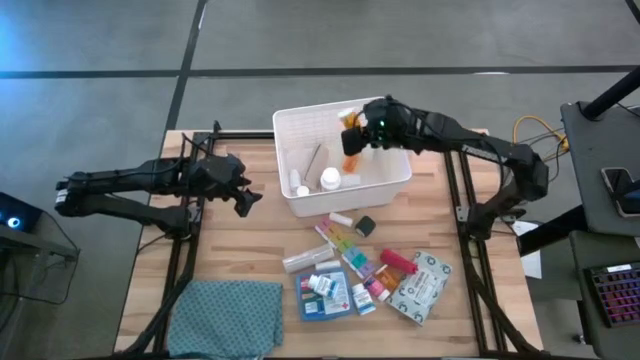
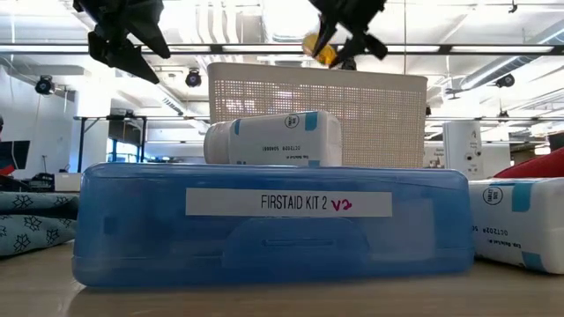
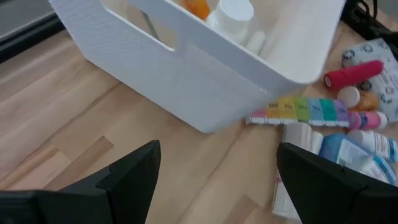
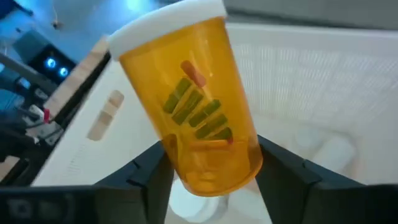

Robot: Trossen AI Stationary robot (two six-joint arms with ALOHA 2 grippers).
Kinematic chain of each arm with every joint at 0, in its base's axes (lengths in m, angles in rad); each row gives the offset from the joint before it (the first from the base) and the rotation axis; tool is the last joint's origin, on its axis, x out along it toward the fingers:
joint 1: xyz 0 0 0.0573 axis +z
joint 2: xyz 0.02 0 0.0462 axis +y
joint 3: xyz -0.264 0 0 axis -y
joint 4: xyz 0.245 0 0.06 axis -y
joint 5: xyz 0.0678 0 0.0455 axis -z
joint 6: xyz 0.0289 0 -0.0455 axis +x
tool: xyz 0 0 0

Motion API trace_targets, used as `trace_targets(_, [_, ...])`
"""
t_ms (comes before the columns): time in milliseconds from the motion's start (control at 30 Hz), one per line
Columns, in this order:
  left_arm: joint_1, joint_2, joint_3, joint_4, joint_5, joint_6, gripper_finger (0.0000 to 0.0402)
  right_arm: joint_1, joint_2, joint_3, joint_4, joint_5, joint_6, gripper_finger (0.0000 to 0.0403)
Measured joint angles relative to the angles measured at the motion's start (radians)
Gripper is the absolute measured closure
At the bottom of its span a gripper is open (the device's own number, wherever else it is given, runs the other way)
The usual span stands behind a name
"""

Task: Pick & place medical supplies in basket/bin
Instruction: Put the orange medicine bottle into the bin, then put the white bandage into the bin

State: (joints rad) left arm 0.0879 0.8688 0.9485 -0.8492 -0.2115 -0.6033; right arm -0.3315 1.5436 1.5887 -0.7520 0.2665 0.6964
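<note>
Your low view is mostly being blocked by the blue first-aid box (image 2: pixel 271 224), so the bin (image 2: pixel 317 113) is showing only as a slotted wall behind it, and both grippers are cut off at the top edge there. From above, your right gripper (image 1: pixel 352 137) is hanging over the white bin (image 1: pixel 395 178), and its wrist camera is showing the jaws gripping an orange pill bottle (image 4: pixel 189 102) by its base, white cap pointing away, green and orange capsules visible inside; the bottle is hiding much of the bin floor. You're seeing a couple of white bottles (image 1: pixel 329 179) lying in the bin, though what lies beside them is hard to make out. Your left gripper (image 1: pixel 243 197) is waiting over the desk beside the bin, jaws standing wide and empty. The desk (image 1: pixel 240 255) is pale wood planks on a black frame, sitting on a grey floor, with bright ceiling lights and open workspace beyond. The rest of the supplies are lying in a cluster in front of the bin, including the pill organiser strip (image 1: pixel 345 245) and the wipes pack (image 1: pixel 421 287). The box label is reading "FIRSTAID KIT 2", with a pink handwritten "V2"; the print on the white bottle (image 2: pixel 273 139) atop it is too small to read.
</note>
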Motion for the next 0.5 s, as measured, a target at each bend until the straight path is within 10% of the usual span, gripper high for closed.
trace_targets(500, [-0.141,-0.001,-0.067,-0.03,-0.004,-0.113,0.0103,0.006,-0.002,0.004,-0.013,0.02,-0.161,0.008])
